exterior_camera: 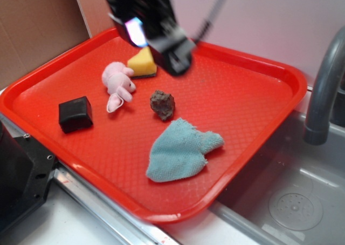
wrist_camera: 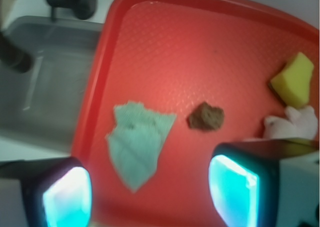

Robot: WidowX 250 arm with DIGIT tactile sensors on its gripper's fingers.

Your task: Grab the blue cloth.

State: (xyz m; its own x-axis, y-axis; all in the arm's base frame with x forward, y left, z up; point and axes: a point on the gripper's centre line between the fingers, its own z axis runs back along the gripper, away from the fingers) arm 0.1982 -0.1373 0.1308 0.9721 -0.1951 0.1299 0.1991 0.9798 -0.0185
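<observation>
The blue cloth (exterior_camera: 180, 150) (wrist_camera: 136, 142) lies flat on the red tray (exterior_camera: 253, 94) (wrist_camera: 165, 52), toward the tray's near right part. It is a pale teal rag with frayed edges. My gripper (exterior_camera: 161, 45) (wrist_camera: 150, 199) hangs high above the tray's back, well away from the cloth and blurred in the exterior view. In the wrist view its two glowing pads stand wide apart with only tray and the cloth's near tip showing between them, far below, so it is open and empty. The cloth shows just ahead of the left pad (wrist_camera: 67, 197).
On the tray also sit a yellow sponge (exterior_camera: 141, 64) (wrist_camera: 295, 79), a pink plush toy (exterior_camera: 118, 83) (wrist_camera: 292, 124), a brown lump (exterior_camera: 162, 104) (wrist_camera: 206, 117) and a black block (exterior_camera: 75, 114). A sink basin (exterior_camera: 294, 196) with a grey faucet (exterior_camera: 323, 88) lies right of the tray.
</observation>
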